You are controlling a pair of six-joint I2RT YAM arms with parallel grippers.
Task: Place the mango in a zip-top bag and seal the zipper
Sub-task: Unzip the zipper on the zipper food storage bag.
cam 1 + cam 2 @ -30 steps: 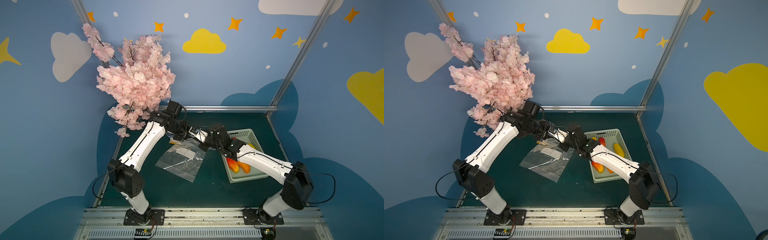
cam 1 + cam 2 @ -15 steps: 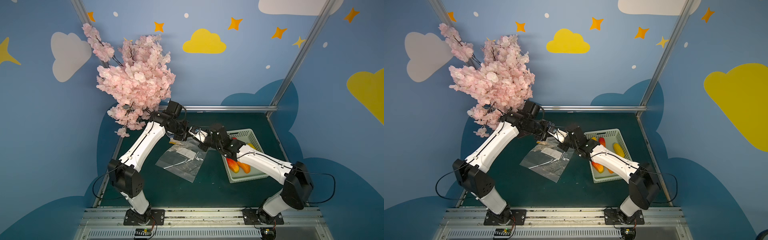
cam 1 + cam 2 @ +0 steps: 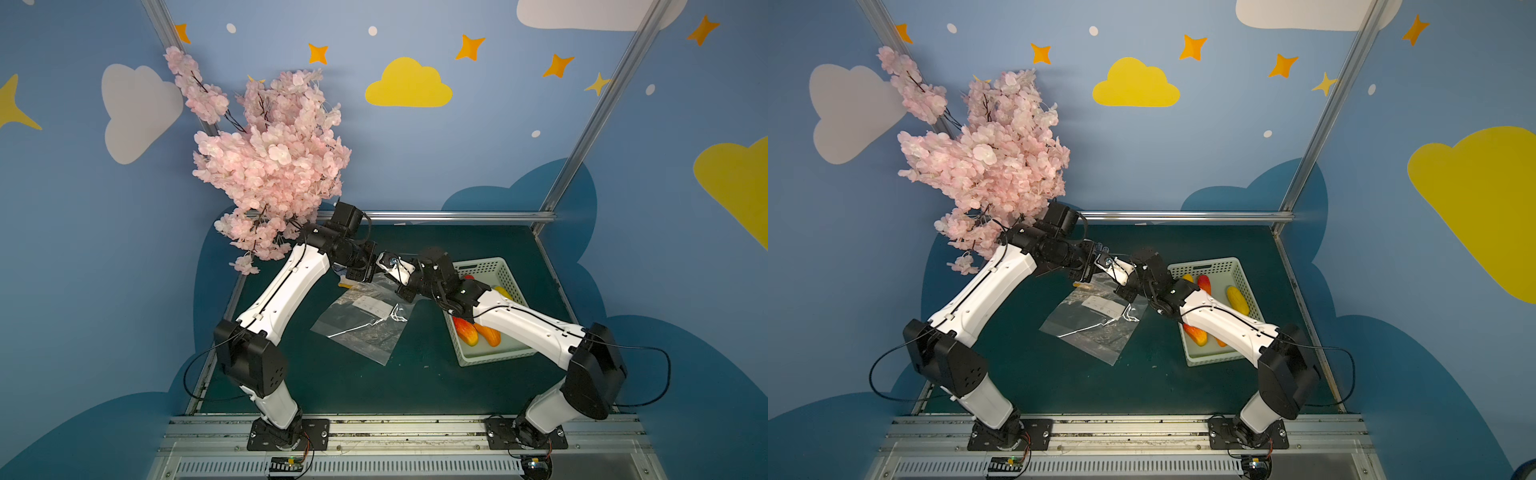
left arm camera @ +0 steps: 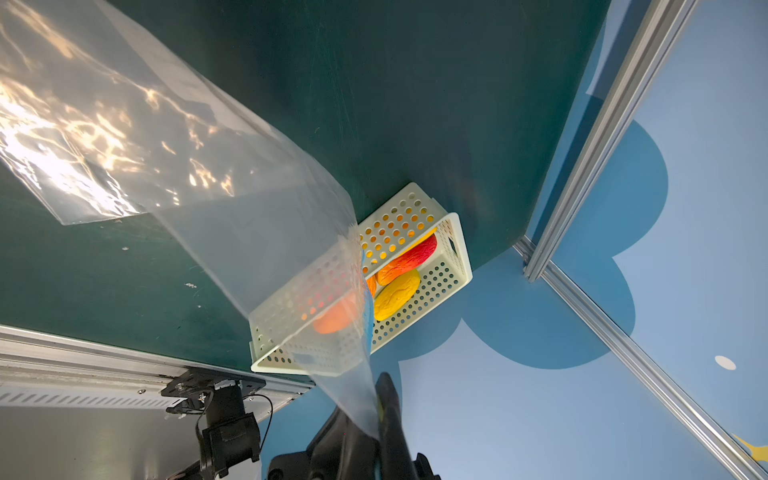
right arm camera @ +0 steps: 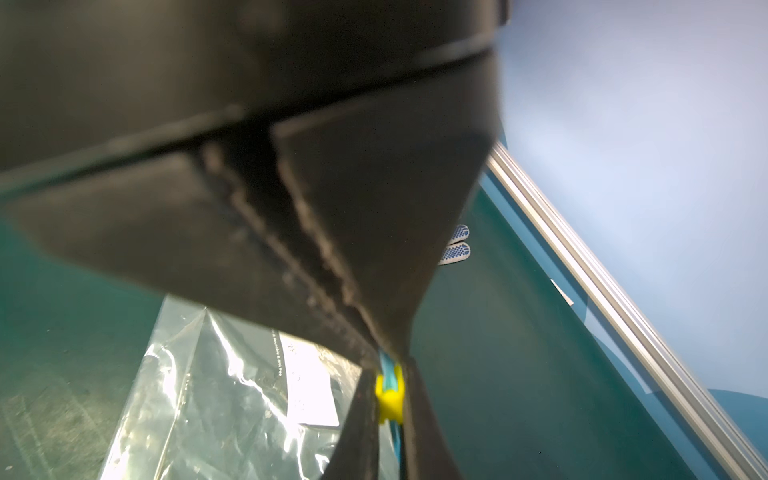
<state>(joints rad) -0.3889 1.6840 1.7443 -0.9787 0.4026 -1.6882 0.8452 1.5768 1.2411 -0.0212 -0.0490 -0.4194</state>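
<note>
Right wrist | blurred black bulk [image 5: 249, 187] hides most zipper [image 5: 389, 369], prob. pinched

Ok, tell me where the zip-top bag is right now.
In both top views the zip-top bag lies mid-table between the arms, left of the basket, its far edge pinched by the left gripper and right gripper.

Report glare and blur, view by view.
Left wrist: harsh glare streaks the bag, while the basket is crisp. Right wrist: the left gripper looms out of focus, and the label is blown white. Both top views: sharp, evenly lit, with faint glints on the bag.
</note>
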